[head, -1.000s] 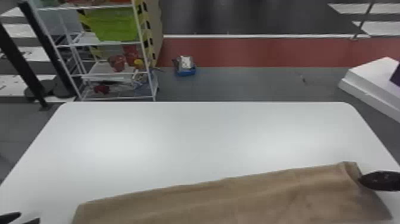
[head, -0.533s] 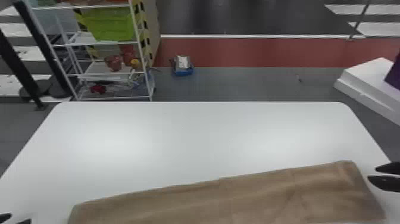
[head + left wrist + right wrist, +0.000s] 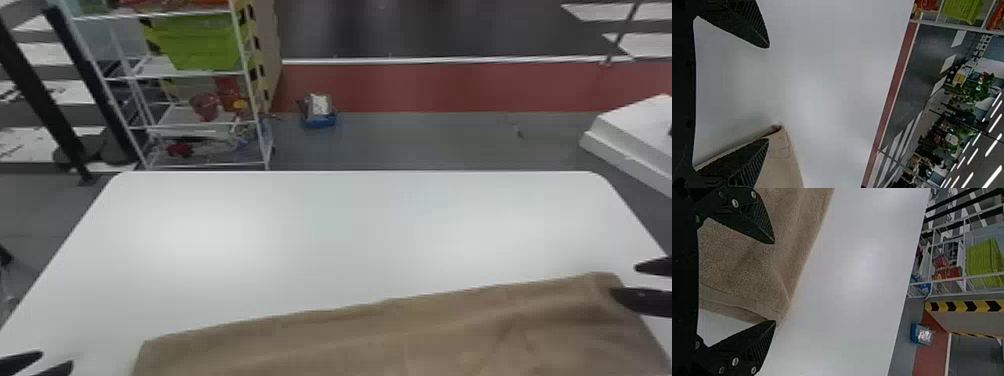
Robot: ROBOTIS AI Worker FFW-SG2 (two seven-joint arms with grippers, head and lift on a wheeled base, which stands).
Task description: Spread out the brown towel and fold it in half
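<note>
Right gripper: fingers spread wide, empty, at far right corner of towel; cannot tell if one fingertip touches cloth. Left gripper: fingers also well parted, empty, near towel's left end. Towel's near part cut off by head view's bottom edge; far edge slants, soft creases on top. Towel on white table. Beyond: rack with green basket, red floor strip.

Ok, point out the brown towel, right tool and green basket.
Brown towel (image 3: 400, 340): head view, middle of its cloth.
Right tool (image 3: 775, 282): right wrist view, midway between fingertips.
Green basket (image 3: 202, 46): head view, its front side.
</note>
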